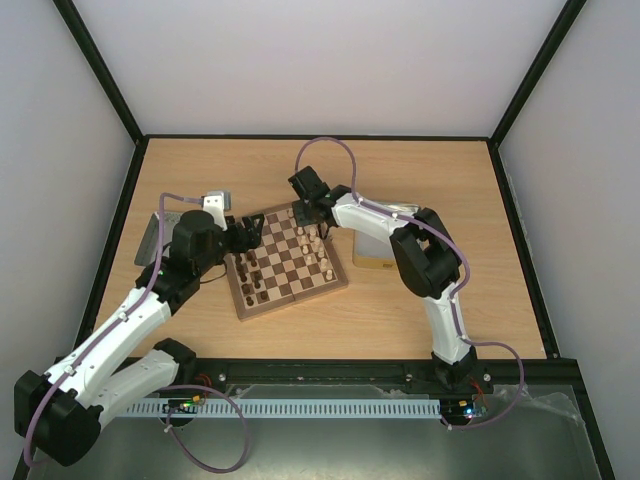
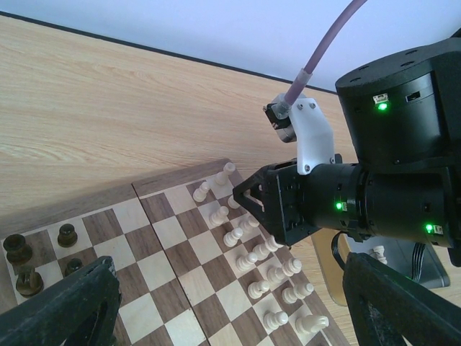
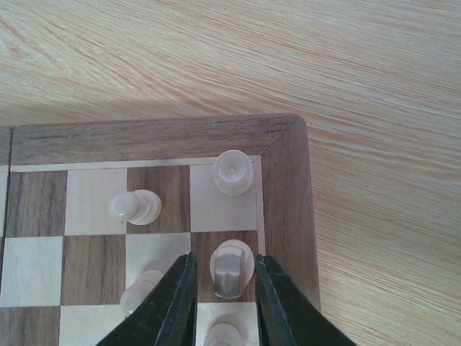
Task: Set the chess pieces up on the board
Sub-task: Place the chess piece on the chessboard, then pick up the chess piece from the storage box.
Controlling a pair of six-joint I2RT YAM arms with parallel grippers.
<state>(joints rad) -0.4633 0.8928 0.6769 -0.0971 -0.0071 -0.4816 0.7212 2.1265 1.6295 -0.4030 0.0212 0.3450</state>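
Note:
The board (image 1: pixel 290 303) lies mid-table. Pale chess pieces (image 1: pixel 318 250) stand along its right side and dark ones (image 1: pixel 250 275) along its left. My right gripper (image 1: pixel 318 222) hangs over the far right corner. In the right wrist view its jaws (image 3: pixel 224 257) stand slightly open either side of a pale knight (image 3: pixel 232 268) on a dark square, with a narrow gap showing. A pale rook (image 3: pixel 234 173) fills the corner square and a pawn (image 3: pixel 135 207) stands to its left. My left gripper (image 1: pixel 255 232) hovers wide open (image 2: pixel 230 263) over the board's left part, holding nothing.
A shiny metal tin (image 1: pixel 150 240) lies left of the board, partly under the left arm. A flat yellowish tin (image 1: pixel 372 250) lies right of the board, under the right arm. Black frame posts and pale walls close the table in.

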